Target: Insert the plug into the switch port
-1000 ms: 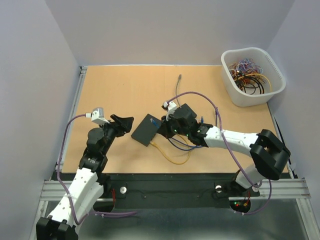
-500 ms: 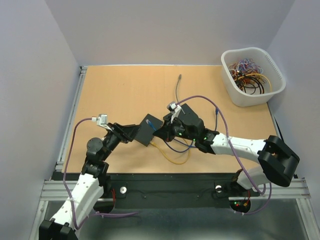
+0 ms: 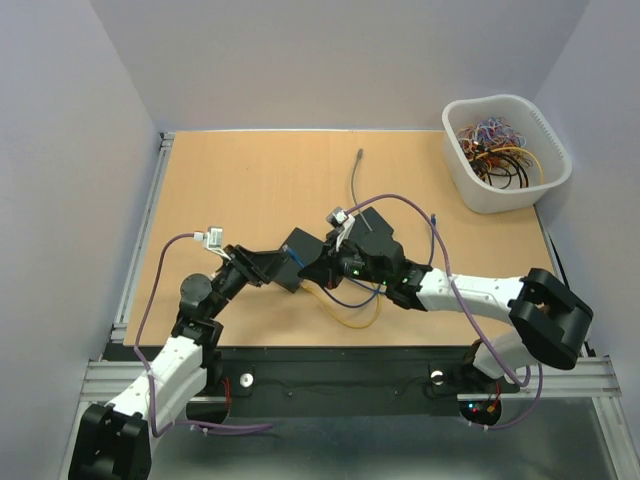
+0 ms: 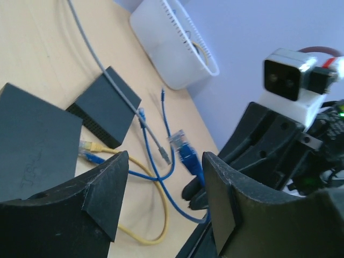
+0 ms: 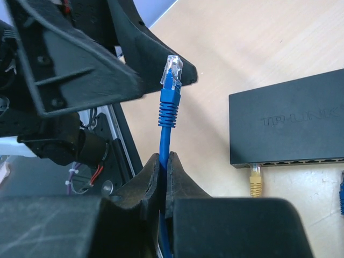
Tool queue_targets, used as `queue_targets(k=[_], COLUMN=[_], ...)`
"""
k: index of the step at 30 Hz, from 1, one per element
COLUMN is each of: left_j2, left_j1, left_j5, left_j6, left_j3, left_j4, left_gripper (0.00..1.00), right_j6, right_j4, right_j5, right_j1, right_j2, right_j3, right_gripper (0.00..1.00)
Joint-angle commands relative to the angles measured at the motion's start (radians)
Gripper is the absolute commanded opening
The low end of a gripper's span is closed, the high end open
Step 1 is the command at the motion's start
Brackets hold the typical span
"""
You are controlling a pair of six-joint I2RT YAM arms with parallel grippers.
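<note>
Left pincer (image 4: pixel 164 161) fingers apart, blue plug (image 4: pixel 185 146) upright between them, black switch (image 4: pixel 32 142) on counter (image 4: pixel 32 43) at left, yellow plug (image 4: pixel 88 145) seated in its port, white basket (image 4: pixel 172 48) near far edge.

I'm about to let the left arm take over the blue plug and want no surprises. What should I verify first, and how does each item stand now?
1. Right end effector shut on the blue cable: ok.
2. Blue plug stands free above that grip: ok.
3. Left end effector open, one finger on either side of the plug: ok.
4. Gap between each left finger and the plug: ok.
5. Which way the plug's latch faces: cannot tell.
6. Free port on the switch beside the yellow plug: cannot tell.
</note>
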Motion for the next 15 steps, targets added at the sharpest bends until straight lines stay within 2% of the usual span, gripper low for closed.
queue_targets(k=[1,6,15], left_j2=[-0.013,-0.069,-0.088], left_j1=[-0.005,-0.005,-0.005], left_j5=[0.057,0.043,0.055], left_j6=[-0.032,-0.082,-0.09], left_j3=[-0.04,-0.131,-0.139], left_j4=[0.244,0.43,0.459], left_gripper=[0.67,0.68,0.66], right_j6=[0.021,0.041,0.076], right_j4=[0.11,0.201,0.304], right_j5=[-0.05,-0.118,-0.202], right_j1=[0.01,0.01,0.01], right_j2=[0.025,0.032,0.003], right_j3=[0.0,-0.029,-0.063], right_gripper=[0.0,0.0,0.0])
